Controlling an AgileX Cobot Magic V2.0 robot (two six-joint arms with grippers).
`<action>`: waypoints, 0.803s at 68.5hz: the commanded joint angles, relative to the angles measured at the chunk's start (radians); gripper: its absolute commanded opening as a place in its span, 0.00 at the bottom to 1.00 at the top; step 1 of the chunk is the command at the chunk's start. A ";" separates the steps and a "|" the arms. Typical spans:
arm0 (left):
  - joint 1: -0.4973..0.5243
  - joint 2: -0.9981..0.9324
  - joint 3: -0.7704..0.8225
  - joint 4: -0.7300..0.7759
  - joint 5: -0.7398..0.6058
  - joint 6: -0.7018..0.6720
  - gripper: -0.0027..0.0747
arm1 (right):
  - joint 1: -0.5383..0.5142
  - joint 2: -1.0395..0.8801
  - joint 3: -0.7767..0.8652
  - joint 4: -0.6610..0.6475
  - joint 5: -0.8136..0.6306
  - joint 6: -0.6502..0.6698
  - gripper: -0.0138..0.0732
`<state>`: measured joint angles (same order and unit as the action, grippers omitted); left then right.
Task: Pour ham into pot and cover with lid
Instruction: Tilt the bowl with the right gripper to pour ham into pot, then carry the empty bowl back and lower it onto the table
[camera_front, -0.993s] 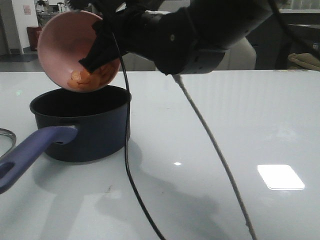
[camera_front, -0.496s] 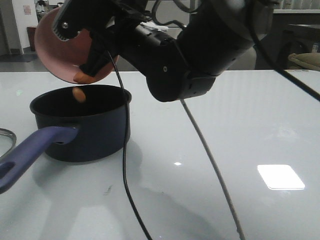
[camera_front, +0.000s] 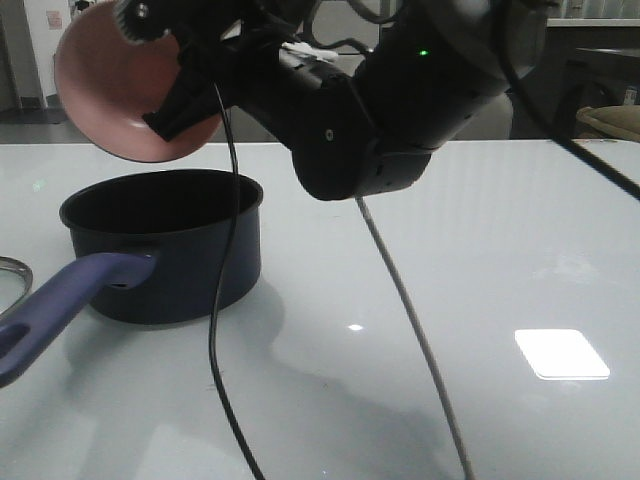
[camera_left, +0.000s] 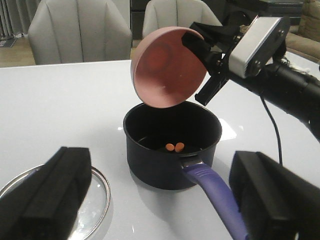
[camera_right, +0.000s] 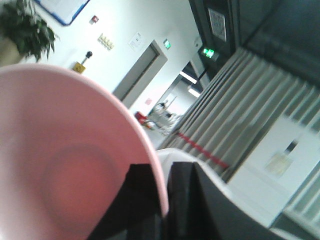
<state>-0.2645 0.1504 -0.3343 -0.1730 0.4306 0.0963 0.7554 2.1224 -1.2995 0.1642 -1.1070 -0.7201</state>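
On a glossy white table (camera_front: 480, 250) in a lit room, the round clear glass lid (camera_left: 97, 192) with its silver rim lies nearest, beside the wide-open, empty left gripper (camera_left: 165, 195). Beyond stands the dark navy-blue round pot (camera_left: 172, 145), two tiny orange-pink bits of ham (camera_left: 175, 147) on its black floor. Above it the right gripper (camera_left: 205, 70) pinches the rim of a tipped, emptied pink bowl (camera_left: 167, 67). Pouring looks done; covering remains.
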 joint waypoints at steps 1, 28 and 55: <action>-0.005 0.008 -0.026 -0.015 -0.086 0.000 0.81 | -0.001 -0.100 -0.023 0.003 0.005 0.208 0.31; -0.005 0.008 -0.026 -0.015 -0.086 0.000 0.81 | -0.007 -0.294 -0.023 0.164 0.654 0.382 0.31; -0.005 0.008 -0.026 -0.015 -0.086 0.000 0.81 | -0.206 -0.480 -0.023 0.169 1.196 0.382 0.31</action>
<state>-0.2645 0.1504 -0.3343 -0.1730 0.4306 0.0963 0.6122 1.7216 -1.2976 0.3341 0.0499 -0.3436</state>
